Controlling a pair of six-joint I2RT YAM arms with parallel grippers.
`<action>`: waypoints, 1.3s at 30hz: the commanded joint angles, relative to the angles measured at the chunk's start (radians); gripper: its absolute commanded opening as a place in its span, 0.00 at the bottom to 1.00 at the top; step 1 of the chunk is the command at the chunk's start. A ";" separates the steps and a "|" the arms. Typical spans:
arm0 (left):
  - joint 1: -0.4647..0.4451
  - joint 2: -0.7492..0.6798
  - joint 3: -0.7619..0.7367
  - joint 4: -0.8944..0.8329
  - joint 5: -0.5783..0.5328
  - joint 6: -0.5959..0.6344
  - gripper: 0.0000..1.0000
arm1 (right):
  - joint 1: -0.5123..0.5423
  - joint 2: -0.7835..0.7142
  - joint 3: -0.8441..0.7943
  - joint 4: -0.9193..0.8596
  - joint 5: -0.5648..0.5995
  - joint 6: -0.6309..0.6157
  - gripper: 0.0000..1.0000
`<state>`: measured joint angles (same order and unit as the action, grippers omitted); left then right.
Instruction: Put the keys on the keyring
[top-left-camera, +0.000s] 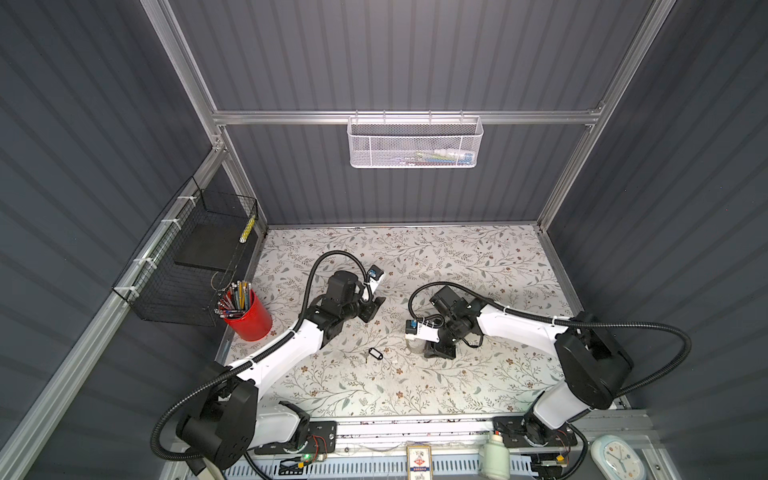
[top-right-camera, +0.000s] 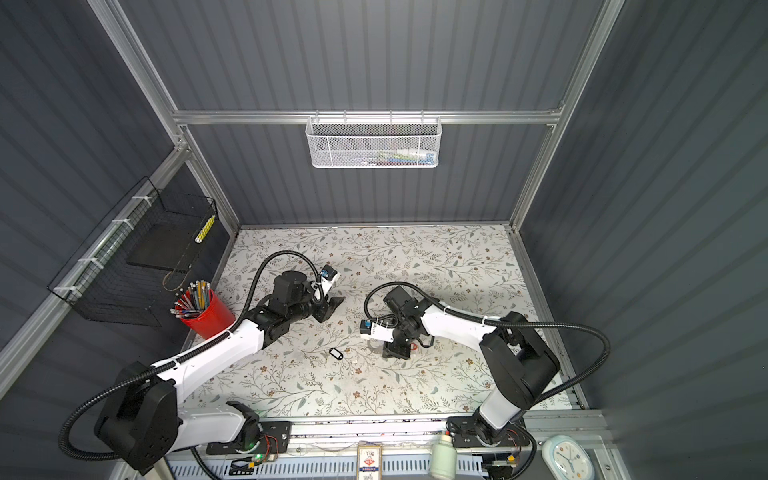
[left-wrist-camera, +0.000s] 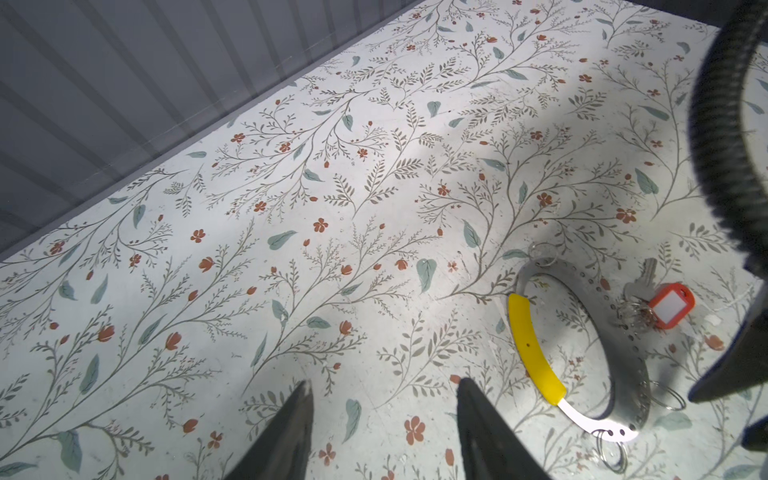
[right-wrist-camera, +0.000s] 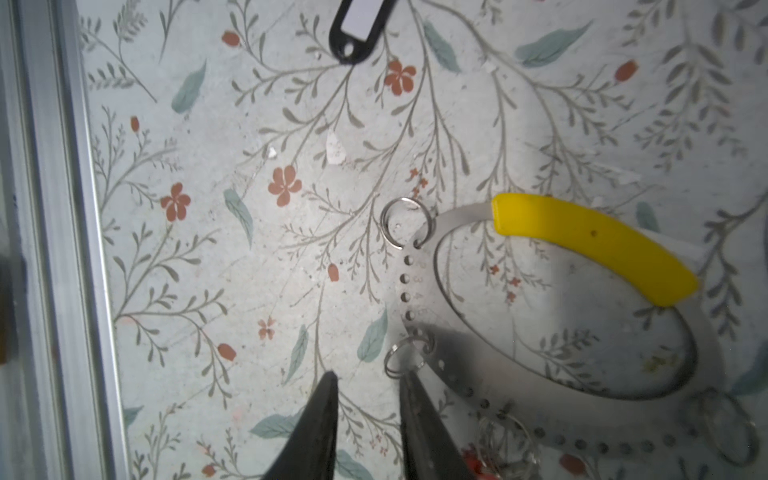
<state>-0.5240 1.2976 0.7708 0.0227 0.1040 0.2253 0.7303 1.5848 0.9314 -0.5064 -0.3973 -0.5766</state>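
Both empty; left gripper wide; right gripper narrowly apart; keyring holes bear faint marks, perhaps digits.

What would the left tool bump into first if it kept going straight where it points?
Probably the flower-patterned tabletop: nothing lies ahead of the open left tool. The large grey metal hoop with the yellow segment lies off to one side, though depth is unclear.

Matt metal keyring, plastic orange tag
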 joint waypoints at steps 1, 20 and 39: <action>0.009 -0.023 0.029 -0.009 0.025 -0.012 0.56 | 0.011 -0.034 0.000 0.046 0.013 0.214 0.29; 0.018 -0.075 -0.017 0.024 0.042 -0.025 0.56 | 0.117 0.049 0.062 -0.044 0.247 0.453 0.31; 0.019 -0.092 -0.029 0.023 0.042 -0.021 0.57 | 0.163 0.145 0.157 -0.170 0.342 0.587 0.34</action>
<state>-0.5148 1.2213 0.7536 0.0425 0.1314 0.2138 0.8787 1.7134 1.0645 -0.6300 -0.0635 -0.0139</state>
